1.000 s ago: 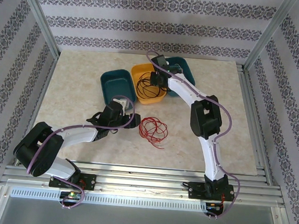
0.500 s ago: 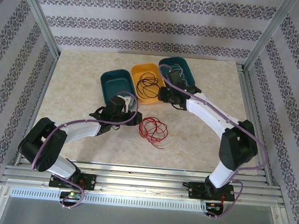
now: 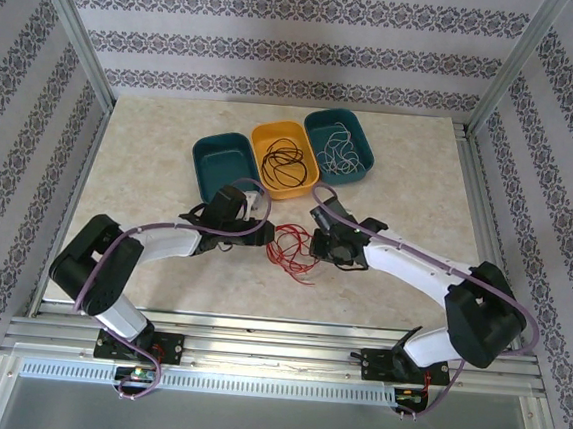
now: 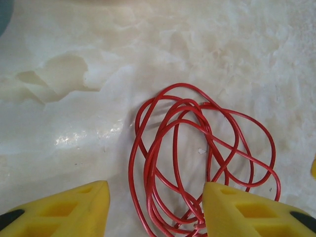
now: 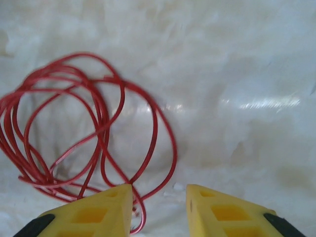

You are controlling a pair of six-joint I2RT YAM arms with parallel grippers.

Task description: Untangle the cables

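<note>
The black cable (image 3: 284, 160) lies alone in the yellow tray (image 3: 274, 130), and the white cable (image 3: 340, 151) lies alone in the right teal tray (image 3: 327, 113). I judge that the separating is mostly done and that the step in hand is the red cable (image 4: 197, 148). It lies in loose overlapping loops on the tabletop (image 3: 150, 162), between the two arms and near the trays.

The left end effector (image 4: 155, 212) hovers over it with its jaws well apart. Several red strands run between the fingertips, but nothing is clamped. The right end effector (image 5: 159, 212) has a narrower gap and holds nothing; the loops lie to its left, and one strand passes just beside its left finger.

The next move probably calls for one end effector to descend and close on a bundle of strands, then carry it away, perhaps to the left teal tray (image 3: 223, 161), which is bare.

The surface is pale, marble-patterned and glossy, so a thin wire lying flat may slip. Walls (image 3: 281, 43) with striped ornamental paper and a metal frame (image 3: 76, 36) enclose the place.
</note>
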